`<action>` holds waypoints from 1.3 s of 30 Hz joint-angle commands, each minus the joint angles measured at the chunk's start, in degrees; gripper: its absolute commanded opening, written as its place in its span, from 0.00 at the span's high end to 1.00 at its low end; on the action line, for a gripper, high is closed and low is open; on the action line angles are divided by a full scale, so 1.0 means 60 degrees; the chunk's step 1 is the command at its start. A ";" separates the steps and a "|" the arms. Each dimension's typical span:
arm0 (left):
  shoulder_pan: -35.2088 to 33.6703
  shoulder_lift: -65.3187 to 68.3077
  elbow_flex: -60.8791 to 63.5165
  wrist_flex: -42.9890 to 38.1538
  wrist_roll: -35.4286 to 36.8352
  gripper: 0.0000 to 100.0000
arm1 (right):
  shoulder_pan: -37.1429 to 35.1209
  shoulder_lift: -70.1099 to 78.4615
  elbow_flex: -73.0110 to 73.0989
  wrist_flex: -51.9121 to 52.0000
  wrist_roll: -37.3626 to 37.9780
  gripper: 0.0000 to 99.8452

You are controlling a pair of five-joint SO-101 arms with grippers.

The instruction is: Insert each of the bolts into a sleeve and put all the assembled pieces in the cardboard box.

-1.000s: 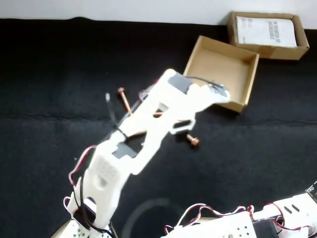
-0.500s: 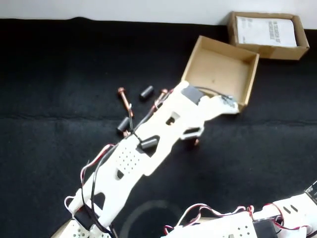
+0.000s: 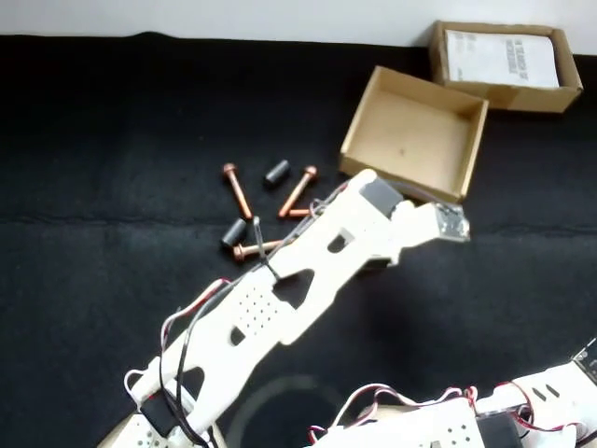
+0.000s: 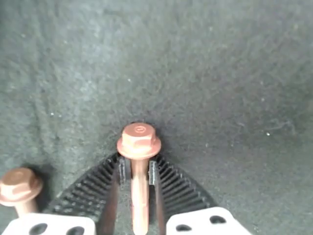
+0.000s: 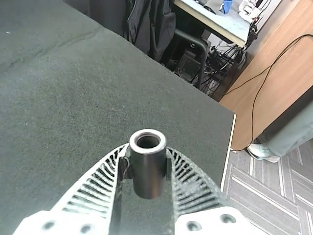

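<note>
In the left wrist view my left gripper (image 4: 139,165) is shut on a copper bolt (image 4: 139,142), whose hex head sticks out past the fingertips just above the black mat. A second bolt's head (image 4: 19,186) lies close beside it. My right gripper (image 5: 146,159) is shut on a dark sleeve (image 5: 147,174), bore facing outward. From above, the left arm (image 3: 354,233) stretches over the mat and ends just in front of the open cardboard box (image 3: 415,135). Loose bolts (image 3: 235,187) (image 3: 298,191) (image 3: 256,249) and two sleeves (image 3: 276,173) (image 3: 233,233) lie left of it.
A second, open box with a white paper inside stands at the back right. The right arm (image 3: 532,401) sits low at the near right corner. The mat's far edge (image 5: 230,117) drops off to a floor with chairs and cables.
The left arm has swung down and toward the near right, uncovering the loose bolts and sleeves. The bolt that lay alone in front of the box is now under its gripper.
</note>
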 commanded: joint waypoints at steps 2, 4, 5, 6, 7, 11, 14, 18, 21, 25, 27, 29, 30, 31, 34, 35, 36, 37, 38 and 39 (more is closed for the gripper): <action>-0.0022 -0.0271 -0.1077 -0.0103 -0.0059 0.99 | -0.0872 -0.0198 0.0681 -0.0183 0.0132 0.99; 0.0051 -0.0462 -0.1722 -0.0073 -0.0044 0.99 | -0.1253 -0.0198 0.1106 -0.0183 0.0132 0.99; 0.0095 -0.0593 -0.2044 0.0059 -0.0044 0.99 | -0.1341 -0.0198 0.1223 -0.0183 0.0132 0.99; 0.0139 -0.0755 -0.2425 0.0278 -0.0044 0.99 | -0.1458 -0.0198 0.1282 -0.0154 0.0132 0.99; 0.0168 -0.0916 -0.2806 0.0513 -0.0044 0.99 | -0.1575 -0.0198 0.1297 -0.0154 0.0147 0.99; 0.0330 -0.1604 -0.3817 0.0747 -0.0029 0.99 | -0.2542 -0.0198 0.1267 -0.0154 0.0132 0.99; 0.0359 -0.2440 -0.3846 0.0762 0.0689 0.99 | -0.3685 -0.0198 0.1282 -0.0154 0.0073 0.99; 0.0330 -0.3553 -0.3846 0.0762 0.3004 0.99 | -0.5619 -0.0198 0.1267 -0.0183 0.0059 0.99; 0.0242 -0.4330 -0.3846 0.0762 0.4322 0.99 | -0.7172 -0.0198 0.1253 -0.0198 0.0015 0.99; -0.0227 -0.5004 -0.3846 0.0777 0.5392 0.99 | -0.8960 -0.0198 0.1238 -0.0212 -0.1392 0.99; -0.0520 -0.5223 -0.3846 0.0777 0.5714 0.99 | -0.9751 -0.0198 0.1179 -0.0212 -0.2432 0.99; -0.0842 -0.5458 -0.3846 0.0777 0.6022 0.99 | -1.0586 -0.0198 0.1048 -0.0212 -0.3282 0.99; -0.0989 -0.5575 -0.3846 0.0777 0.6227 0.99 | -1.1026 -0.0198 0.0974 -0.0212 -0.3604 0.99; -0.1150 -0.5692 -0.3846 0.0791 0.6462 0.99 | -1.1524 -0.0198 0.0901 -0.0212 -0.3868 0.99; -0.1546 -0.6147 -0.3846 0.0791 0.7326 0.99 | -1.2755 -0.0183 0.0711 -0.0212 -0.4484 0.99; -0.1663 -0.6322 -0.3846 0.0791 0.7678 0.99 | -1.3150 -0.0183 0.0667 -0.0212 -0.4659 0.99; -0.1751 -0.6498 -0.3846 0.0791 0.8073 0.99 | -1.3502 -0.0183 0.0652 -0.0212 -0.4806 0.99; -0.1824 -0.6674 -0.3846 0.0806 0.8454 0.99 | -1.3853 -0.0183 0.0608 -0.0212 -0.4967 0.99; -0.1897 -0.6835 -0.3846 0.0806 0.8821 0.99 | -1.4176 -0.0183 0.0579 -0.0212 -0.5128 0.99; -0.1941 -0.6967 -0.3846 0.0806 0.9114 0.99 | -1.4498 -0.0183 0.0579 -0.0212 -0.5289 0.99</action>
